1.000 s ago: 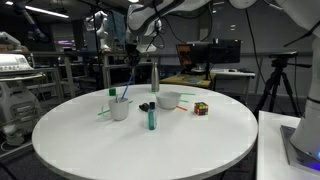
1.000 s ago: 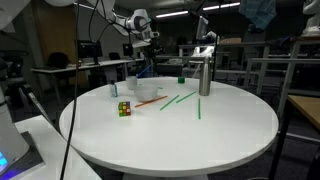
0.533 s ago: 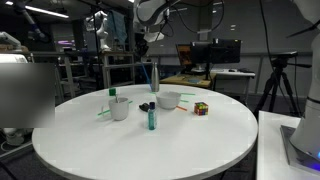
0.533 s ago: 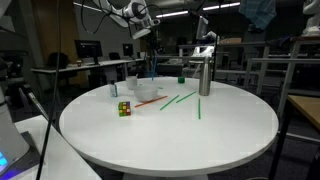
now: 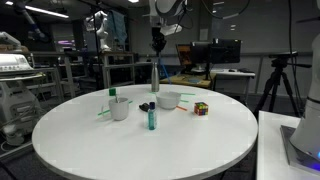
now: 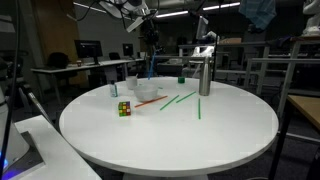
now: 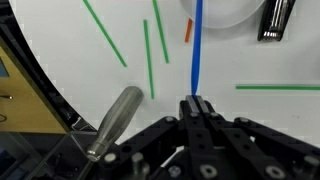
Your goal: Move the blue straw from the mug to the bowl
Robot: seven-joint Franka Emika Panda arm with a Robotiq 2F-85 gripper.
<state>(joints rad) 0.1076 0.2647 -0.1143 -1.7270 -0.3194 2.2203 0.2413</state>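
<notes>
My gripper (image 7: 193, 103) is shut on the top of the blue straw (image 7: 197, 48), which points down from it at a slant. In an exterior view the gripper (image 5: 157, 42) is high above the table, between the white mug (image 5: 120, 108) and the low white bowl (image 5: 168, 100). The straw is clear of the mug. In the wrist view the straw's lower end reaches the rim of the bowl (image 7: 228, 14) at the top edge. In an exterior view the gripper (image 6: 148, 42) hangs above the bowl (image 6: 148, 92).
A tall grey bottle (image 5: 154, 76) stands behind the bowl and shows in the wrist view (image 7: 113, 122). A teal tube (image 5: 151, 118) and a colour cube (image 5: 201, 108) stand nearby. Green straws (image 7: 149, 58), an orange straw (image 7: 188, 30) and a black object (image 7: 277, 20) lie on the table.
The gripper has lifted the blue straw out of the mug and carried it up and sideways towards the bowl.
</notes>
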